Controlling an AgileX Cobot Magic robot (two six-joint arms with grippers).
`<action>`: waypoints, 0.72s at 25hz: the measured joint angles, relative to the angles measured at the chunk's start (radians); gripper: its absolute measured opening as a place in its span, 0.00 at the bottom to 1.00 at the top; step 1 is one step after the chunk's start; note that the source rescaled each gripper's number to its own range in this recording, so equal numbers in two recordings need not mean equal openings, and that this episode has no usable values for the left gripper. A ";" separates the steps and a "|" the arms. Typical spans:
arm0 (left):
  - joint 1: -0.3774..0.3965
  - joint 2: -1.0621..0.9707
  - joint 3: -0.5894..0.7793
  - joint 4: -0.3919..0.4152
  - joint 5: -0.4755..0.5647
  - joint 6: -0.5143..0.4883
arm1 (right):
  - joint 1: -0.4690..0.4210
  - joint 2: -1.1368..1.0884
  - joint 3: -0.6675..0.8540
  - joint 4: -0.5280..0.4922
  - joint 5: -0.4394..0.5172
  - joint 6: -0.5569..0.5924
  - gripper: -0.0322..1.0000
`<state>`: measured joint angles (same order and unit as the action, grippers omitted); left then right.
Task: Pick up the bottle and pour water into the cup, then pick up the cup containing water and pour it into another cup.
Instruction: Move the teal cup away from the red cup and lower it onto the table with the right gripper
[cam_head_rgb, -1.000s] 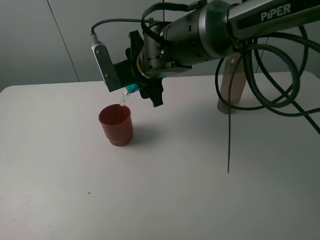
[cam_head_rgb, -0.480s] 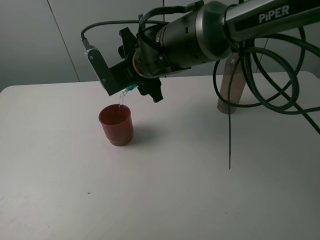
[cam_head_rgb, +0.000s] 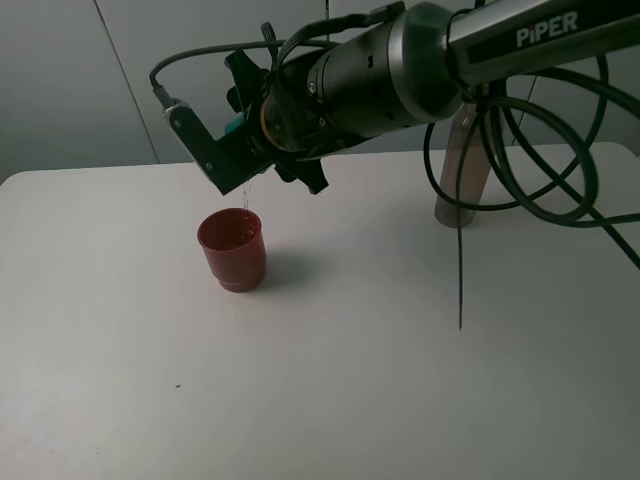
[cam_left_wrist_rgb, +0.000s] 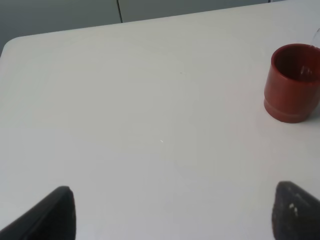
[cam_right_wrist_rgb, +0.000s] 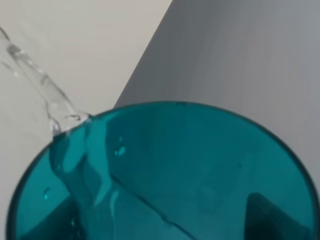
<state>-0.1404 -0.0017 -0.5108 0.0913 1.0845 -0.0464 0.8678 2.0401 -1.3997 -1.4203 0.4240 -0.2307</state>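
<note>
The opaque red cup (cam_head_rgb: 232, 250) stands upright on the white table (cam_head_rgb: 380, 380), left of centre. My right gripper (cam_head_rgb: 262, 138) reaches across above it, shut on the teal cup (cam_head_rgb: 237, 123), which is tipped steeply over the red cup. A thin stream of water (cam_head_rgb: 245, 190) falls from its rim into the red cup. In the right wrist view the teal cup (cam_right_wrist_rgb: 165, 175) fills the picture and water (cam_right_wrist_rgb: 40, 82) leaves its rim. The grey-brown bottle (cam_head_rgb: 462, 170) stands at the back right, partly behind cables. My left gripper (cam_left_wrist_rgb: 175, 217) is open and empty, with the red cup (cam_left_wrist_rgb: 294, 82) ahead of it.
Black cables (cam_head_rgb: 530, 170) loop down from the right arm in front of the bottle, and one thin cable (cam_head_rgb: 459, 280) hangs to the table. A grey wall (cam_head_rgb: 80, 80) stands behind the table's far edge.
My right gripper has risen a little and turned further, tipping the teal cup more. The stream of water into the red cup has thinned.
</note>
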 joint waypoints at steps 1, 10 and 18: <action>0.000 0.000 0.000 0.000 0.000 0.000 | 0.002 0.000 0.000 -0.011 0.000 0.014 0.05; 0.000 0.000 0.000 0.000 0.000 0.000 | 0.030 0.000 0.000 -0.060 -0.002 0.072 0.05; 0.000 0.000 0.000 0.000 0.000 0.000 | 0.032 0.000 0.000 -0.076 -0.002 0.088 0.05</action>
<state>-0.1404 -0.0017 -0.5108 0.0913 1.0845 -0.0464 0.8997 2.0401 -1.3997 -1.4964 0.4220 -0.1430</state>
